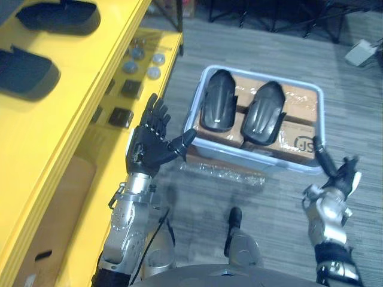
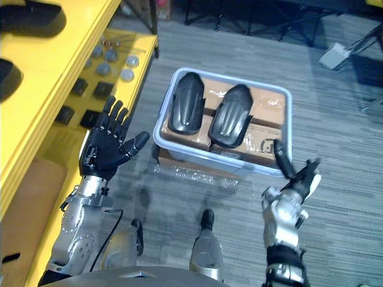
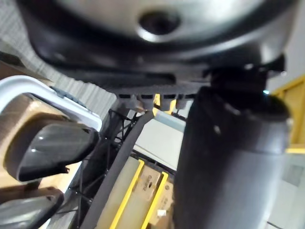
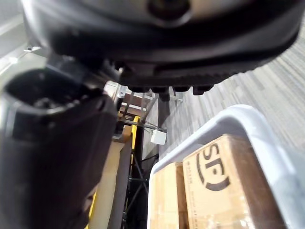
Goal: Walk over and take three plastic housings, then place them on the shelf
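**A:** Quick pass, biggest first. What do we log?

**B:** We log the yellow shelf (image 1: 78,78) along the robot's left. Near it a pale bin (image 1: 321,119) sits on a cardboard box on the grey floor (image 1: 269,42), filled with cardboard boxes (image 1: 299,98).

**A:** And the housings?

**B:** We count four black ones. The far shelf housing (image 1: 60,17) and the near shelf housing (image 1: 24,73) lie apart on the shelf's top board. The left bin housing (image 1: 216,100) and the right bin housing (image 1: 262,113) lie side by side on the boxes inside the bin, very close together.

**A:** Hands?

**B:** We see the left hand (image 1: 149,143) raised between shelf and bin. Its fingers are straight and spread, the thumb points toward the bin, and it grasps nothing. The right hand (image 1: 335,179) is up by the bin's near right corner, fingers relaxed and thumb out, also empty.

**A:** Small stuff?

**B:** We note clear plastic wrap (image 1: 221,174) on the floor just beside the bin's near wall. A lower shelf board carries round grey discs (image 1: 143,60) and black square parts (image 1: 121,116).
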Motion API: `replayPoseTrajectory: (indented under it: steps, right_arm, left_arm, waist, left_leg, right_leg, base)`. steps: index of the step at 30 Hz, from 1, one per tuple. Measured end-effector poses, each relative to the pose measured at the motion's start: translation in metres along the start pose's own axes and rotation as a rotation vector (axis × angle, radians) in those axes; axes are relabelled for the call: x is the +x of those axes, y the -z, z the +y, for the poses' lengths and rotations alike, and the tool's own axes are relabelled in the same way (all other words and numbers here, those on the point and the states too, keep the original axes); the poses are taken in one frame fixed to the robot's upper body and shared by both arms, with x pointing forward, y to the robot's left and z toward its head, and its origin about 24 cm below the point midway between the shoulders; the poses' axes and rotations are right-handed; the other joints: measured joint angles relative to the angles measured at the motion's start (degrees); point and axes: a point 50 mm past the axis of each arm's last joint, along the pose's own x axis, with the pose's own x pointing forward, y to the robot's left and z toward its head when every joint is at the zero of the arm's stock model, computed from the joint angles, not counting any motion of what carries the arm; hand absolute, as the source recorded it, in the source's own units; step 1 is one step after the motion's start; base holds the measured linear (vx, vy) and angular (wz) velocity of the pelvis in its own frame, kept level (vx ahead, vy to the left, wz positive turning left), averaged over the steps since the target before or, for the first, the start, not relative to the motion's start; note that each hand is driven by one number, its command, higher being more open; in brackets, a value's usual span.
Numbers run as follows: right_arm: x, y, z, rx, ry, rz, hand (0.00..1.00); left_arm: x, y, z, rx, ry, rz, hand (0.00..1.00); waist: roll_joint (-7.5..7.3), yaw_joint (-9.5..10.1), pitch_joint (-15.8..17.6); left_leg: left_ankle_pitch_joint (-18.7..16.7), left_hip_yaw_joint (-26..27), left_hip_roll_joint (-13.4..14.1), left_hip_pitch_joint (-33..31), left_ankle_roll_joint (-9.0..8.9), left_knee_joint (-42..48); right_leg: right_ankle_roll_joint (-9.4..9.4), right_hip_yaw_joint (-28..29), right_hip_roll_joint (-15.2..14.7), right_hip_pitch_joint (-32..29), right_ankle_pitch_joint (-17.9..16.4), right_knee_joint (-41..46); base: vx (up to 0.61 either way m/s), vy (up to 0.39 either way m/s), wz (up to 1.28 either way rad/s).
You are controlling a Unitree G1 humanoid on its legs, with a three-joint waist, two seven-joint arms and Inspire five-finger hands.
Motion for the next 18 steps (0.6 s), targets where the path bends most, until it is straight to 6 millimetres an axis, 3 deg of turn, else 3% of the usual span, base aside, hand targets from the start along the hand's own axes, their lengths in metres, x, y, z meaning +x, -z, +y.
replayPoseTrajectory:
  steps: [3, 10, 15, 18]
  right_arm:
    - [0.019, -0.020, 0.006, 0.002, 0.038, -0.022, 1.00]
    - [0.053, -0.042, 0.015, -0.022, 0.079, 0.067, 1.00]
    - [0.078, -0.073, 0.005, -0.032, 0.144, 0.143, 1.00]
    - [0.088, -0.088, -0.013, -0.018, 0.207, 0.182, 1.00]
  left_arm:
    - [0.000, -0.001, 0.002, 0.010, 0.000, 0.003, 1.00]
    - [-0.002, 0.004, 0.016, 0.051, -0.046, 0.035, 1.00]
    - [0.000, 0.020, 0.024, 0.056, -0.089, 0.095, 1.00]
    - [-0.003, 0.031, 0.026, 0.040, -0.120, 0.135, 1.00]
  waist:
    - [-0.25, 1.82, 2.37]
    - [-0.20, 4.59, 4.45]
    - [1.85, 6.00, 6.65]
    - [4.24, 7.02, 8.09]
  left_leg:
    - [0.02, -1.71, -0.01, -2.48, 0.04, 1.43]
    - [-0.21, -4.53, -0.54, -6.94, 0.42, 4.35]
    - [-0.78, -5.18, -0.68, -10.17, 1.17, 6.79]
    - [-1.27, -5.64, -0.71, -12.49, 1.46, 8.87]
  right_leg:
    - [-0.06, -1.37, 0.25, -0.69, 0.33, -0.10]
    - [0.00, -3.37, 0.31, -2.40, 1.33, -0.05]
    - [-0.76, -4.73, 0.30, -4.08, 2.73, 0.01]
    - [-0.58, -5.81, 0.28, -5.10, 3.18, 0.06]
  base:
    - [-0.08, 0.007, 0.21]
    - [-0.03, 0.039, 0.15]
    - [-0.09, 0.058, 0.01]
    - [-0.09, 0.050, 0.01]
